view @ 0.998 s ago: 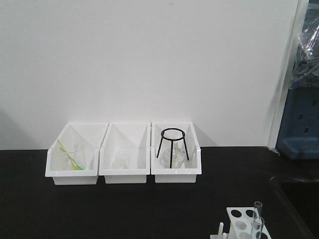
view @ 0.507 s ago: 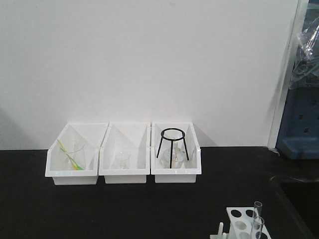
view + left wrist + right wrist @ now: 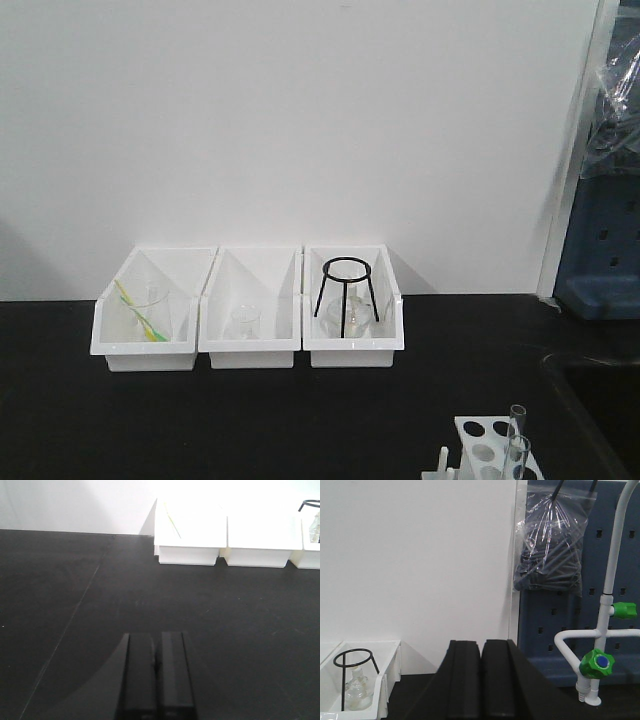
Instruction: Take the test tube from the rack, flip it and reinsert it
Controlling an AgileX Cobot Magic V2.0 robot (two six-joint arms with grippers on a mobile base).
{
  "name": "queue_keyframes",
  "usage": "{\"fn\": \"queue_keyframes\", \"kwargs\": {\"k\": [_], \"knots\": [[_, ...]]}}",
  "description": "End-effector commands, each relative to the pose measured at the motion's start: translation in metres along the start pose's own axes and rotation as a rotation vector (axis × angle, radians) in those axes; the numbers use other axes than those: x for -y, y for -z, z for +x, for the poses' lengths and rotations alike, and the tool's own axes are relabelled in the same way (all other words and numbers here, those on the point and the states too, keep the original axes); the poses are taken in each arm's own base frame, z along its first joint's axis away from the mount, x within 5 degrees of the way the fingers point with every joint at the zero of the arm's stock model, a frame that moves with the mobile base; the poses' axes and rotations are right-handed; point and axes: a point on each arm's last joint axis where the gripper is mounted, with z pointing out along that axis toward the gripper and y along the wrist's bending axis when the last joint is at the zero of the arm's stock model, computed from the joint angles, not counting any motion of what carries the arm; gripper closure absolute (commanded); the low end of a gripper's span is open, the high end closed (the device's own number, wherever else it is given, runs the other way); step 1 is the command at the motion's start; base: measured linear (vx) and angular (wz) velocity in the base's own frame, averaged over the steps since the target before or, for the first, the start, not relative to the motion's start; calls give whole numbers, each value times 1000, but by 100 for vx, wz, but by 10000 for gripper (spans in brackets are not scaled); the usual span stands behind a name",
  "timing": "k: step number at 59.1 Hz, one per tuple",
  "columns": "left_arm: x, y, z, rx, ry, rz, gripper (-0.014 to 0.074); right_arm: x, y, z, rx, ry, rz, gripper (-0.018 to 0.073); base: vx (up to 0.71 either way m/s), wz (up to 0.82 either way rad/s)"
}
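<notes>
The white rack [image 3: 480, 445] stands at the front right of the black table, cut off by the bottom edge of the front view. Two clear test tubes stand in it, one taller [image 3: 515, 425] and one just in front [image 3: 518, 458]. A white peg [image 3: 443, 460] shows on its left side. Neither gripper shows in the front view. My left gripper [image 3: 156, 640] is shut and empty, low over the bare black table. My right gripper [image 3: 481, 647] is shut and empty, raised and facing the back wall. The rack is in neither wrist view.
Three white bins [image 3: 248, 345] stand in a row by the wall: the left holds a beaker with yellow-green sticks [image 3: 140, 310], the middle a small beaker [image 3: 245, 322], the right a black tripod ring [image 3: 346, 297] over a flask. A white tap with green knobs [image 3: 595, 663] and a blue pegboard [image 3: 555, 620] are at the right.
</notes>
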Motion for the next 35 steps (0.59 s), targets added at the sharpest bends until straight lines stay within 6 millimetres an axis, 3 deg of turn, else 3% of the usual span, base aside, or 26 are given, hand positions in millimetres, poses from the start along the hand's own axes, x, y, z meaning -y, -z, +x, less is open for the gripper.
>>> {"fn": "queue_keyframes", "kwargs": {"k": [1,12,24,35], "knots": [[1,1,-7,91,4,19,603,2,0,-20,110,5,14,527,0,0],[1,1,-7,91,4,19,603,2,0,-17,80,8,11,358,0,0],[1,1,-7,91,4,19,603,2,0,-16,68,13,11,16,0,0],[1,1,-7,91,4,19,603,2,1,-19,98,-54,9,-120,0,0]]}}
